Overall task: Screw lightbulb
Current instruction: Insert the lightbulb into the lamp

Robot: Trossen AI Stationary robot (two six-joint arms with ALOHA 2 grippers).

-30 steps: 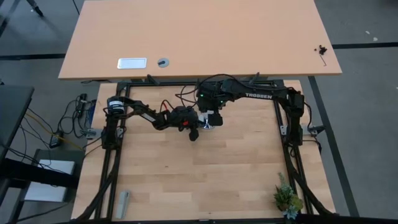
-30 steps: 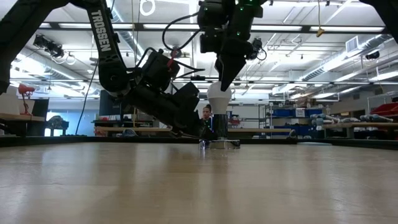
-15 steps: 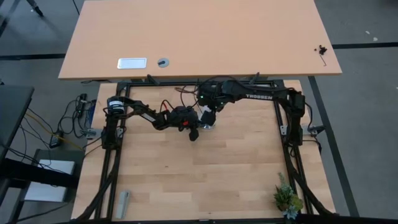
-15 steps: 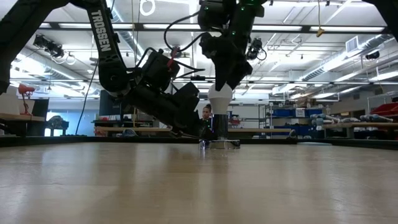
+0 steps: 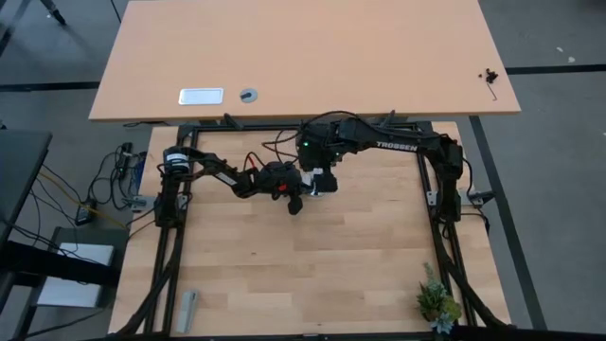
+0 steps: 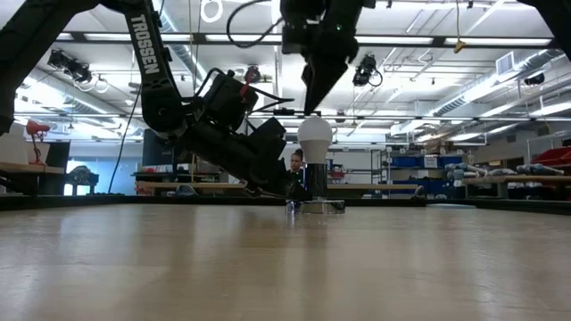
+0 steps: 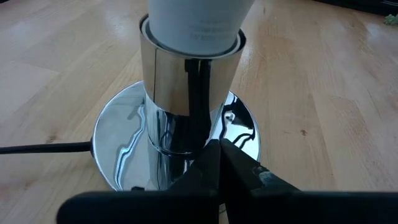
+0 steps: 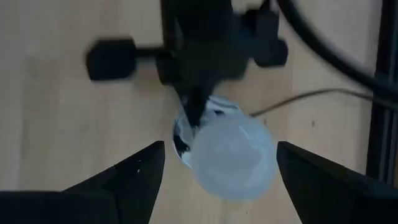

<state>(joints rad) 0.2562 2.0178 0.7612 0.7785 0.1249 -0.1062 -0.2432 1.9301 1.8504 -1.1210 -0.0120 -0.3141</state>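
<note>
Left arm: reaches in from the table's left side, its wrist low over the wood near the table's middle.
Left gripper (image 7: 219, 163): fingers pressed together, nothing between them; the tips rest on the flat plate of the socket base, against the foot of its column.
Socket base (image 7: 186, 143): a round, mirror-bright disc with an upright silvery column, standing on the table (image 5: 312, 275); a thin black cord (image 7: 43, 148) runs off from the disc across the wood.
Lightbulb (image 6: 314, 138): white and frosted, standing upright in the top of the column, its screw end hidden inside; near the table's middle, toward the far edge.
Right gripper (image 8: 214, 165): spread wide and clear of the glass, directly above the lightbulb, a finger on each side of the round top in the right wrist view; in the low view its tips hang just over the bulb without touching.
Right arm: comes in from the table's right side, bent over the socket.
Plant (image 5: 437, 303): small green one at the near right corner.
</note>
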